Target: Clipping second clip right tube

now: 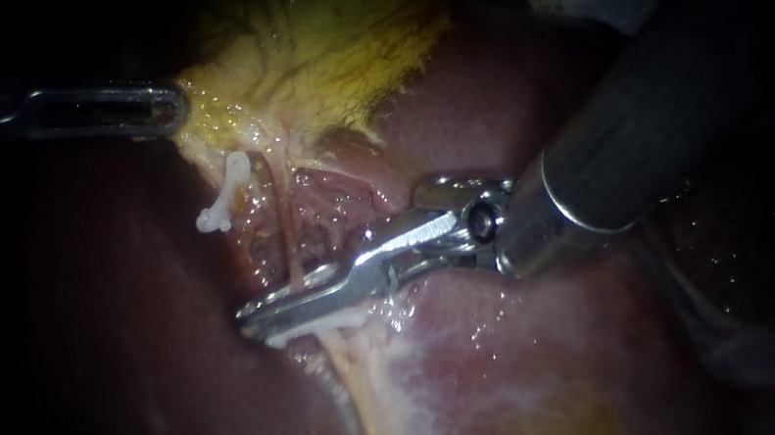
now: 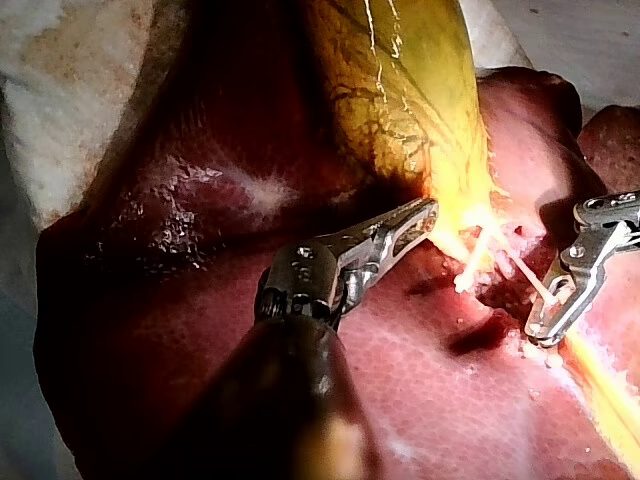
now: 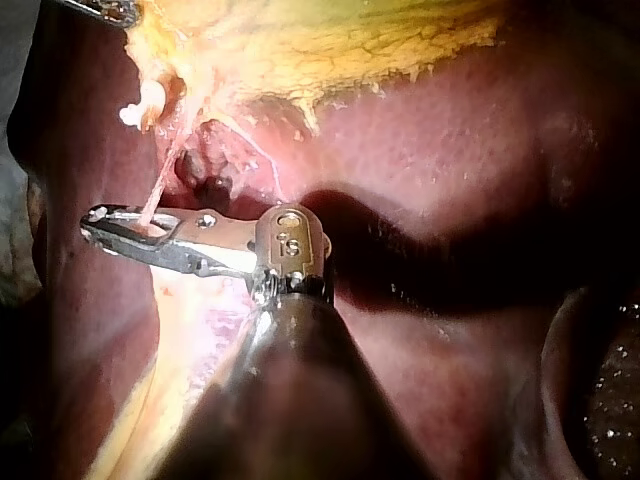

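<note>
Right tool [image 1: 258,322] open across right tube [image 1: 293,244]

Wet glossy liver [image 1: 545,376], polished metal right tool [image 1: 258,324], smooth white plastic clip [image 1: 226,190].

Your endoscope sits close over the tube [image 1: 291,239] and gallbladder [image 1: 317,48]; wrist cameras look along the left instrument [image 2: 425,215] and right instrument [image 3: 100,228] toward both.

In the endoscope view, the gallbladder [image 1: 317,48] lies above the liver [image 1: 525,368]. The left instrument [image 1: 172,111] meets the gallbladder's left edge. Below it, 1 clip [image 1: 225,196] sits left of the right tube [image 1: 291,229]. The right instrument [image 1: 295,310] crosses that tube's lower end, over the liver.
</note>
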Tool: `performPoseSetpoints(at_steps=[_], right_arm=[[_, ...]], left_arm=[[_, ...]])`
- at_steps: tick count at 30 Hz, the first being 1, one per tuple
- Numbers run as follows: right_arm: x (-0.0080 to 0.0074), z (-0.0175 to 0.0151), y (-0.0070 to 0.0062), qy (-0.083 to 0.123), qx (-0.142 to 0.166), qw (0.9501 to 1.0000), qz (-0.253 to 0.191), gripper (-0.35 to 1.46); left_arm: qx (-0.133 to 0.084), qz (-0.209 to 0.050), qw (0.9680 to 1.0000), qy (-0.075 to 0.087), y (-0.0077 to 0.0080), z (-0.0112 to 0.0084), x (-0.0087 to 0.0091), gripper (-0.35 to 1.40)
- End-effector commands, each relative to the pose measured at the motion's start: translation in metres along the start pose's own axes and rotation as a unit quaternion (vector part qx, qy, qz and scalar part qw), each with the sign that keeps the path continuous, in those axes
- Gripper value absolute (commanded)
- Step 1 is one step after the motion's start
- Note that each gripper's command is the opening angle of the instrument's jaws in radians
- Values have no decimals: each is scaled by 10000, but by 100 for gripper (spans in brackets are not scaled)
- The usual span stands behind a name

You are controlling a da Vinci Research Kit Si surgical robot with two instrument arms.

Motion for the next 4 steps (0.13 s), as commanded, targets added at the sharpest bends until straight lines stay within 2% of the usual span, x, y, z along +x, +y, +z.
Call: performPoseSetpoints(at_steps=[1,4], right_arm=[[-1,0,0,-1,4,10000,-4,-35],[-1,1,1,-2,5,10000,-6,-35]], left_arm=[[0,0,10000,0,0,0,0,-35],[0,0,10000,0,0,0,0,-35]])
